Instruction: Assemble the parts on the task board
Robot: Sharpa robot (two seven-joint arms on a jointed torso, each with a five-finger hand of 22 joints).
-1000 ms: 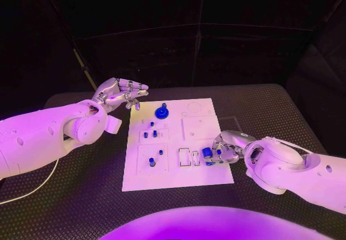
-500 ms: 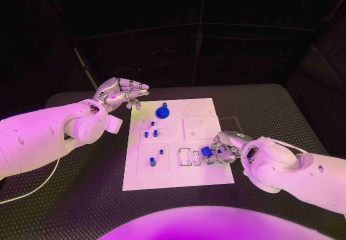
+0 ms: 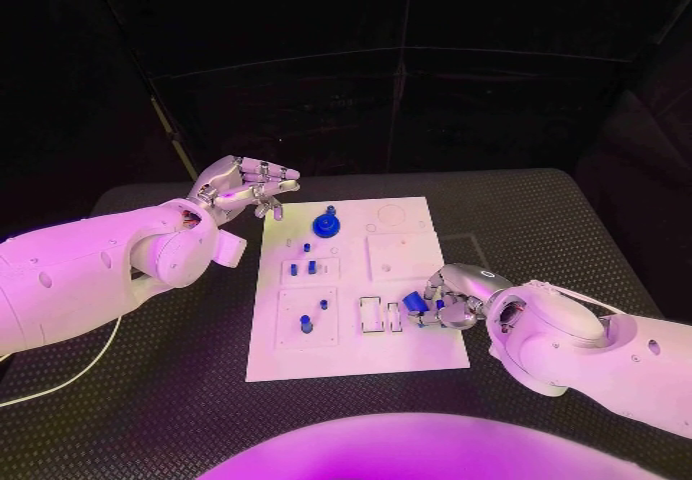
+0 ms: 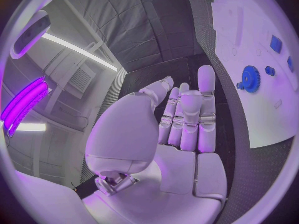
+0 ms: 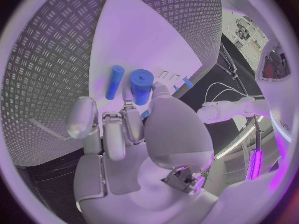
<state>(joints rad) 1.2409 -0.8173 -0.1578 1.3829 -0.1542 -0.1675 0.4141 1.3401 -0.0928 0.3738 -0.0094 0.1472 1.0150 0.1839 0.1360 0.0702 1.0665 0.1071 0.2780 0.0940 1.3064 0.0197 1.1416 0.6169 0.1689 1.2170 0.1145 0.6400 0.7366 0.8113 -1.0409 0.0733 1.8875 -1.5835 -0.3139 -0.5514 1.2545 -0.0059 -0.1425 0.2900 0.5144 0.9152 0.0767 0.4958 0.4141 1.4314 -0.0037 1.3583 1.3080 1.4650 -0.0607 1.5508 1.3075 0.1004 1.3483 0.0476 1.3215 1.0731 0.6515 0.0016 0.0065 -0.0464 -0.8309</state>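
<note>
Task board (image 3: 411, 350) is seen as a white plate lying flat on the black ribbed table (image 3: 173, 400), long side running away from the robot.

Right hand (image 3: 444, 300) is placed over the board's right edge, near the close end. A blue cylinder (image 3: 414, 302) is gripped between thumb and fingers; in the right wrist view the same cylinder (image 5: 141, 86) is seen pinched at the fingertips, just above the white plate. A thinner blue peg (image 5: 114, 82) is seen lying on the board just beside the held cylinder, apart from the fingers. The slots just left of the right hand are in plain sight in the head view.

Left hand (image 3: 242, 186) is held above the table off the board's far left corner, not touching the plate. Fingers are loosely curled and apart, and nothing is held; the left wrist view shows the palm (image 4: 181, 134) bare with fingers extended side by side.

Blue gear (image 3: 326, 224) is noted on the board near the far end, close to the left hand; it is also seen in the left wrist view (image 4: 250, 78). Small blue pieces (image 3: 300, 267) are seen standing in the left-hand panels of the board, and another (image 3: 304, 323) nearer the robot. A pale cable (image 3: 65, 380) is seen trailing across the table at the left.
</note>
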